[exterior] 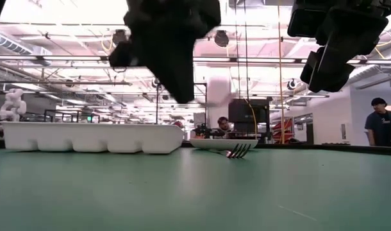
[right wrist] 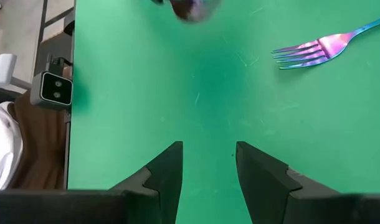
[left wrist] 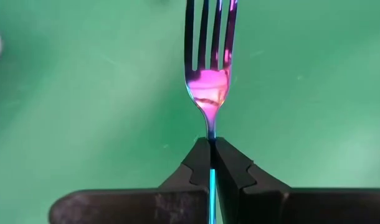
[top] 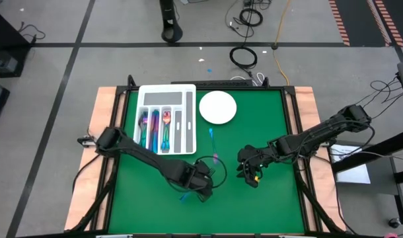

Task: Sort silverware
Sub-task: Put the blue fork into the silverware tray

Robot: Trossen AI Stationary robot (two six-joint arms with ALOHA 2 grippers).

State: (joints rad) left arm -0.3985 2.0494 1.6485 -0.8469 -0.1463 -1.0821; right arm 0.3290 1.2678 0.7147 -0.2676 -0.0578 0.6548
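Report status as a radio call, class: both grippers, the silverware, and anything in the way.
Left gripper shut on a fork by its handle. Right gripper open, empty, over bare mat. Second fork loose on the mat; tray holds sorted pieces. Nothing in the way.

The dark left arm reaches diagonally across the table, its two-finger left gripper (left wrist: 212, 163) raised over the mat, fingers pressed together. The dark right arm stretches in from the side, its right gripper (right wrist: 207, 167) hovering with fingers parted.

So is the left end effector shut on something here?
Yes: the left end effector is shut on a fork, fingers pinching its handle.
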